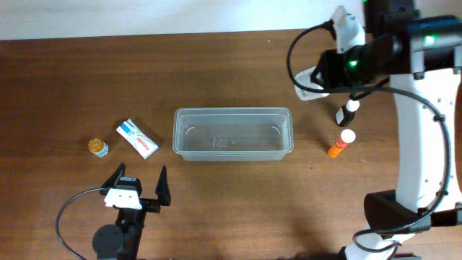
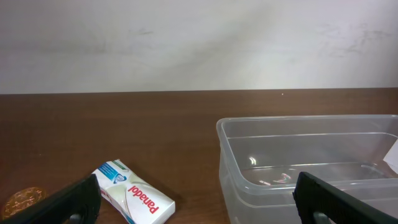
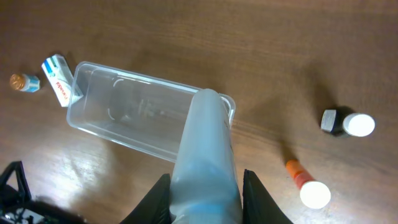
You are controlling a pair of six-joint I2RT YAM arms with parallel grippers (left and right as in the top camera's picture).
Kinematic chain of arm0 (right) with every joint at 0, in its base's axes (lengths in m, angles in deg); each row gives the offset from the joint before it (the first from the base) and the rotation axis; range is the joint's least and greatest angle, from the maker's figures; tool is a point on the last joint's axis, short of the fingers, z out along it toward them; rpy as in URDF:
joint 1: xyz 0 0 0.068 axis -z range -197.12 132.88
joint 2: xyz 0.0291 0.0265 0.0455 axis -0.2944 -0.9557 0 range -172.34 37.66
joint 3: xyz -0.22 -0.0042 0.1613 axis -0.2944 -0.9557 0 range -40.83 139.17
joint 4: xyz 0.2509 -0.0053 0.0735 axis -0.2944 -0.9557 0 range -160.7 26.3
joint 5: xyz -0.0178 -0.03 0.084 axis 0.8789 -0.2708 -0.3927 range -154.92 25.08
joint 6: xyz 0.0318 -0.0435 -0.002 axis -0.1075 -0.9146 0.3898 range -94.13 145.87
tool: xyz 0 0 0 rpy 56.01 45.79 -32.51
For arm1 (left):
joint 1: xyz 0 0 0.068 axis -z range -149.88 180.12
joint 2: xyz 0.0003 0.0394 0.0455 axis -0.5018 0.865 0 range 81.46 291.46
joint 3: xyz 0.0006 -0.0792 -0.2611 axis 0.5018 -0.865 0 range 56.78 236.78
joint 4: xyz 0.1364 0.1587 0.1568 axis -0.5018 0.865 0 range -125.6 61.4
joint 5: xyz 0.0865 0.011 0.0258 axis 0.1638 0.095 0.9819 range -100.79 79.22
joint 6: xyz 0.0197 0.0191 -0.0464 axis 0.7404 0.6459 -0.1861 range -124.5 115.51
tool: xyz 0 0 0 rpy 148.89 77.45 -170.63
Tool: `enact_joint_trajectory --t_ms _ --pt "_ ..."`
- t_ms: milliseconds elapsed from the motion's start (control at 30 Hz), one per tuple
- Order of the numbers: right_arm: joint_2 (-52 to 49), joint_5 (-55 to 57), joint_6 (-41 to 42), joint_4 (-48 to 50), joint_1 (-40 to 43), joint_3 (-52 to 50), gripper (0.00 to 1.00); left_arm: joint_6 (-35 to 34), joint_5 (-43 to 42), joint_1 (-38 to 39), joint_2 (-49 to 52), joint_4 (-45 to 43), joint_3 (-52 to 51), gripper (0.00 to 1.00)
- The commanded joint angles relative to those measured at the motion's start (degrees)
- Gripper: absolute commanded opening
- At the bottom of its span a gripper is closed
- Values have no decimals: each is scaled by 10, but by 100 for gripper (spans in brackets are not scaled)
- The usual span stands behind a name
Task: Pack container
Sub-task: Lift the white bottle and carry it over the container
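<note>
At the middle of the table (image 1: 231, 217) lies the container (image 1: 232, 133), a clear, long, shallow tub with rounded corners, its long sides running left to right.

Just off its left end a white Panadol box (image 1: 137, 139) lies at an angle, near the tub but apart from it, and a small gold-capped jar (image 1: 98, 147) sits a little further left.

Off the right end, well apart from the tub, a dark bottle (image 1: 346, 112) with a white cap stands on the wood. An orange tube (image 1: 341, 144) with a white cap is just below it in the overhead view.

The right gripper (image 3: 205, 194) is clamped on a pale tube (image 3: 205, 143) – dark fingers (image 3: 157, 198) press on both sides of it. In the right wrist view the tube's tip lines up with the container's right end. From overhead, that arm hangs beyond the tub's far right corner.

The left gripper (image 1: 138, 178) is at the near left of the table – claw wide apart, nothing between the fingers. It points toward the box and the tub's left end.
</note>
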Motion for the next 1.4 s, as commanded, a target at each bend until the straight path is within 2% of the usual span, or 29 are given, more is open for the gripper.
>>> enact_joint_trajectory --t_ms 0,167,400,533,1133,1367 --pt "5 87 97 2 -40 12 6 11 0 -3 -3 4 -1 99" --pt "-21 151 161 3 -93 -19 6 11 0 -3 -3 4 -1 99" --pt "-33 144 196 95 -116 -215 6 11 0 -3 -3 4 -1 99" --pt "-33 128 197 150 -132 -280 6 11 0 -3 -3 4 -1 99" --pt "-33 137 242 352 -149 -448 6 11 0 -3 -3 4 -1 99" --pt "-33 150 246 364 -148 -461 6 11 0 -3 -3 4 -1 99"
